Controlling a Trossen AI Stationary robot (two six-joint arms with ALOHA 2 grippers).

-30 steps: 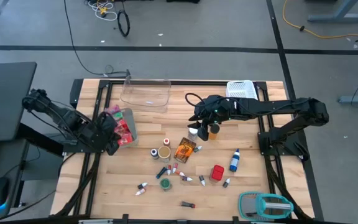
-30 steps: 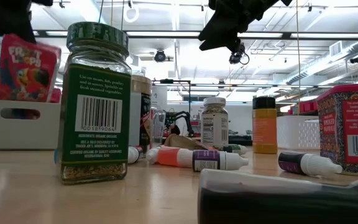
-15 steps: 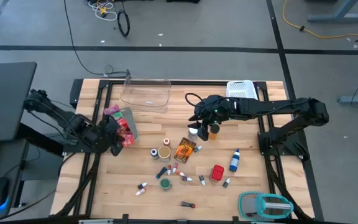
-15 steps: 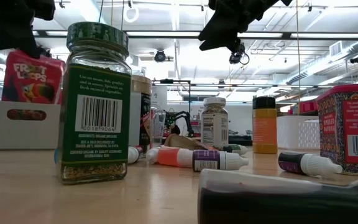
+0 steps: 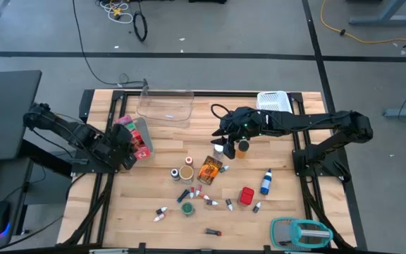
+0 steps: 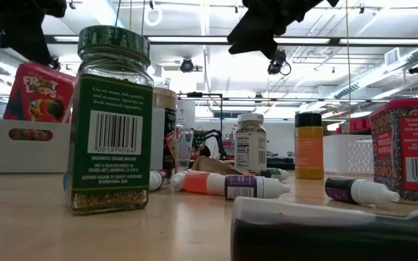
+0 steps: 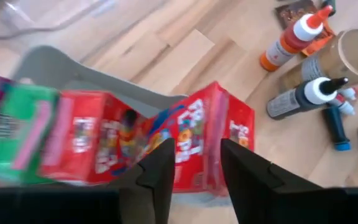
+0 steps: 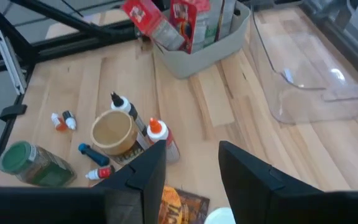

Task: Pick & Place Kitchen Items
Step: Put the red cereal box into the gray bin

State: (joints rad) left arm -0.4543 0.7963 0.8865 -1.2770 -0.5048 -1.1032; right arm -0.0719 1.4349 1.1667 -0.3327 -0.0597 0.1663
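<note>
left pincer has its fingers apart right over the red cereal box in the grey bin; right pincer hangs apart above the jars

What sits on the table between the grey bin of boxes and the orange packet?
In the high view, a jar and two small bottles stand between the grey bin and the orange packet; otherwise bare wood.

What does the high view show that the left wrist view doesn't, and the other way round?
Only the high view: the white mesh basket, blue bottle and the right end effector over the jars. Only the left wrist view: the left end effector open, fingers straddling the red cereal box. Both: the clear tray's edge and the grey bin holding coloured boxes.
</note>
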